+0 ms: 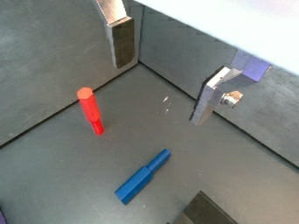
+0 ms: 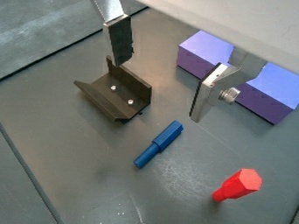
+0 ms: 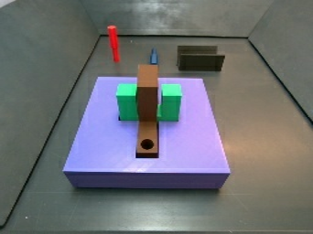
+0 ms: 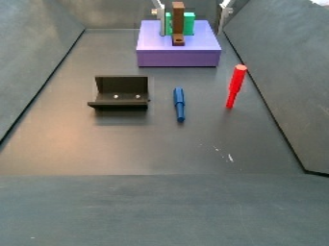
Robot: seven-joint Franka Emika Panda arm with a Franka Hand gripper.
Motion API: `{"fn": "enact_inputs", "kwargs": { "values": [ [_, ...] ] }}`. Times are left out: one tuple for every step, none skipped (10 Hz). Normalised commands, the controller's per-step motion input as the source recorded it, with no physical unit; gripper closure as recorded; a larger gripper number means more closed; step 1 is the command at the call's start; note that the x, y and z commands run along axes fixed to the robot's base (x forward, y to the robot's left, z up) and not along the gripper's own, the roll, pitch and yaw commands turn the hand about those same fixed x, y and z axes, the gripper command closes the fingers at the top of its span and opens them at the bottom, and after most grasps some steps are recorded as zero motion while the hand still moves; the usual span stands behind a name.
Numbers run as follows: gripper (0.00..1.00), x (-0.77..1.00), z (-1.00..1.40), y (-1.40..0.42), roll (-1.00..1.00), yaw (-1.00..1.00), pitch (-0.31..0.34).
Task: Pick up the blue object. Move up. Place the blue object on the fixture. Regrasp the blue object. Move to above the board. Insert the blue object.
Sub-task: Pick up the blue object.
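Note:
The blue object (image 2: 158, 144) is a small peg lying flat on the dark floor, beside the fixture (image 2: 114, 94); it also shows in both side views (image 4: 179, 104) (image 3: 153, 57). My gripper (image 2: 166, 66) hangs open and empty high above the floor, roughly over the blue object. Nothing is between its fingers (image 1: 121, 39). In a side view only the fingertips (image 4: 160, 10) peek in at the top edge. The board (image 3: 184, 137) carries a green block (image 3: 126, 101) and a brown bar (image 3: 148, 114) with a round hole.
A red peg (image 4: 236, 86) stands upright on the floor on the far side of the blue object from the fixture (image 4: 118, 93). Sloping grey walls (image 4: 38, 77) enclose the floor on all sides.

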Motion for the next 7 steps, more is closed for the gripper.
{"fn": "enact_inputs", "kwargs": {
  "values": [
    [0.0,0.0,-0.09,0.0,-0.05,0.0,0.001],
    [0.0,0.0,-0.01,-0.09,0.0,0.0,0.0],
    [0.0,0.02,-0.39,-0.63,-0.1,-0.33,-0.059],
    [0.0,0.25,-0.53,-0.74,-0.02,-0.16,-0.049],
    [0.0,0.53,-0.58,-0.63,-0.1,0.0,0.011],
    [0.0,0.48,-0.73,-0.34,-0.04,0.0,0.059],
    [0.0,0.15,-0.81,0.0,0.0,0.07,-0.014]
  ]
}}
